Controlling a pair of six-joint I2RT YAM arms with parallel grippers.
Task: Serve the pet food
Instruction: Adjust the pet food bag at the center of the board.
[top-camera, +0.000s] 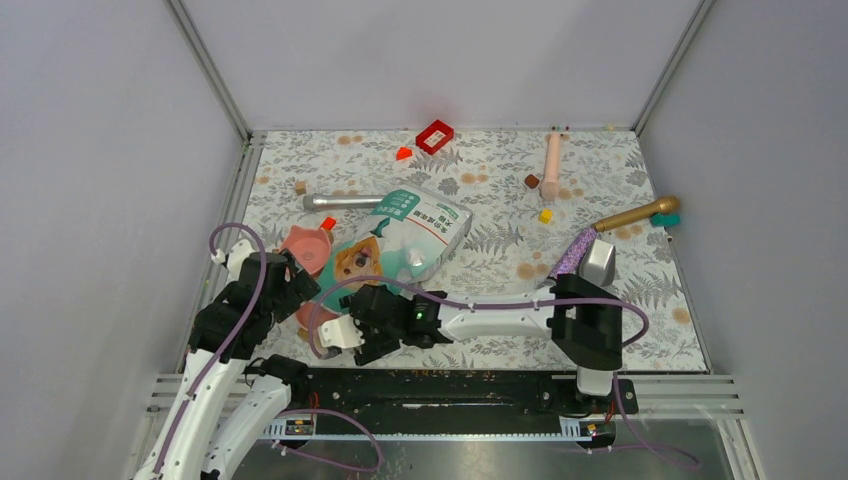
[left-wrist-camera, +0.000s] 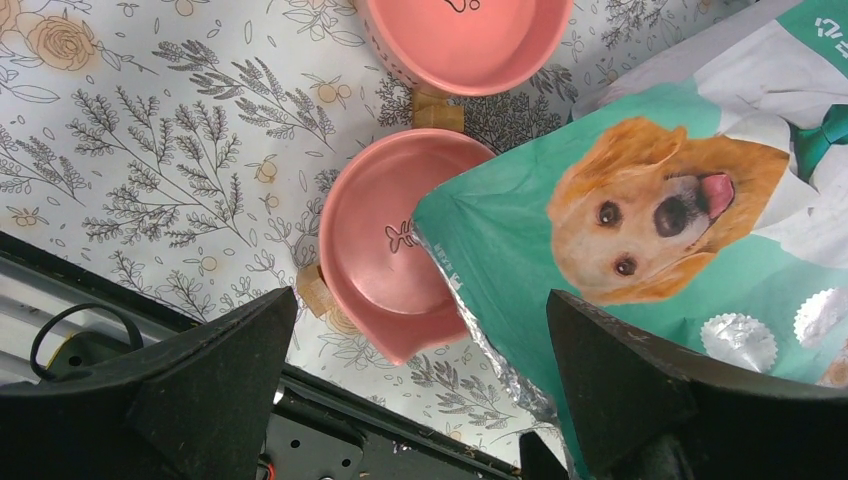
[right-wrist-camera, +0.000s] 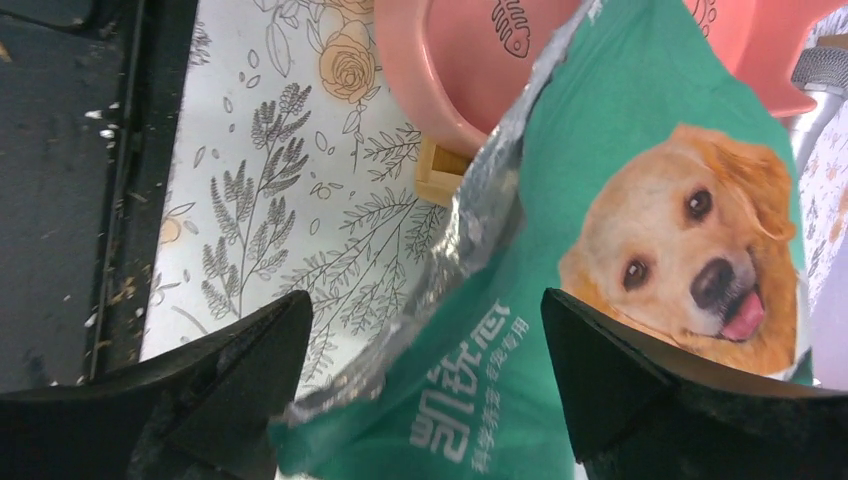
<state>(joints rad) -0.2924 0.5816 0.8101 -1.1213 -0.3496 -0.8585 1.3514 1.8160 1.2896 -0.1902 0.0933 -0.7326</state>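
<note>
This looked like a robot test lab. Plain grey walls (top-camera: 100, 150) boxed in a flowery table top (top-camera: 480, 270), and two white robot arms (top-camera: 500, 322) with purple wires (top-camera: 500, 302) were bolted to a black metal rail (top-camera: 480, 388).

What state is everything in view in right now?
Teal-green and white foil dog-face pouch: lying flat, foil mouth open.
Near pink round bowl: upright, partly under pouch, visible part empty.
Far pink round bowl: upright, visible part empty.
Left gripper: open, empty.
Right gripper: open, empty.

The left arm (top-camera: 225, 345) and right arm (top-camera: 500, 321) have white links, black joints, purple cables (top-camera: 236, 227) (seemingly one green light (top-camera: 417, 316)).
</note>
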